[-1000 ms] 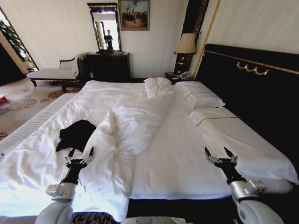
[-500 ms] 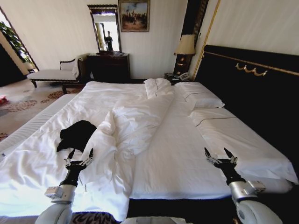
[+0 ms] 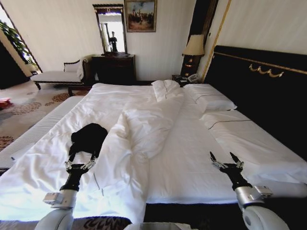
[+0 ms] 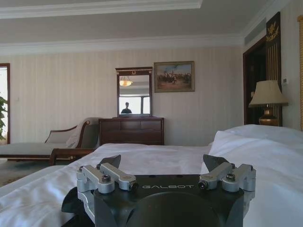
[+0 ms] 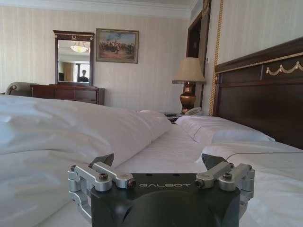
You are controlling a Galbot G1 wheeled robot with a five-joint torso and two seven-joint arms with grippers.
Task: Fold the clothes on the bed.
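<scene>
The clothes lie as a small crumpled black heap on the left half of the bed, against the bunched white duvet. My left gripper hovers open over the bed's near edge, its fingertips at the heap's near end, with nothing between them. In the left wrist view that gripper points across the bed with its jaws wide apart. My right gripper is open above the white sheet at the near right, far from the clothes. In the right wrist view it holds nothing.
A tall dark headboard runs along the right side, with pillows in front of it. A lamp and a dark dresser with a mirror stand at the far wall. A pale chaise stands at the far left, and patterned carpet lies left of the bed.
The whole head view has shifted, so the camera moved. The clothes now sit directly ahead of the left gripper. Both arms keep the same open pose.
</scene>
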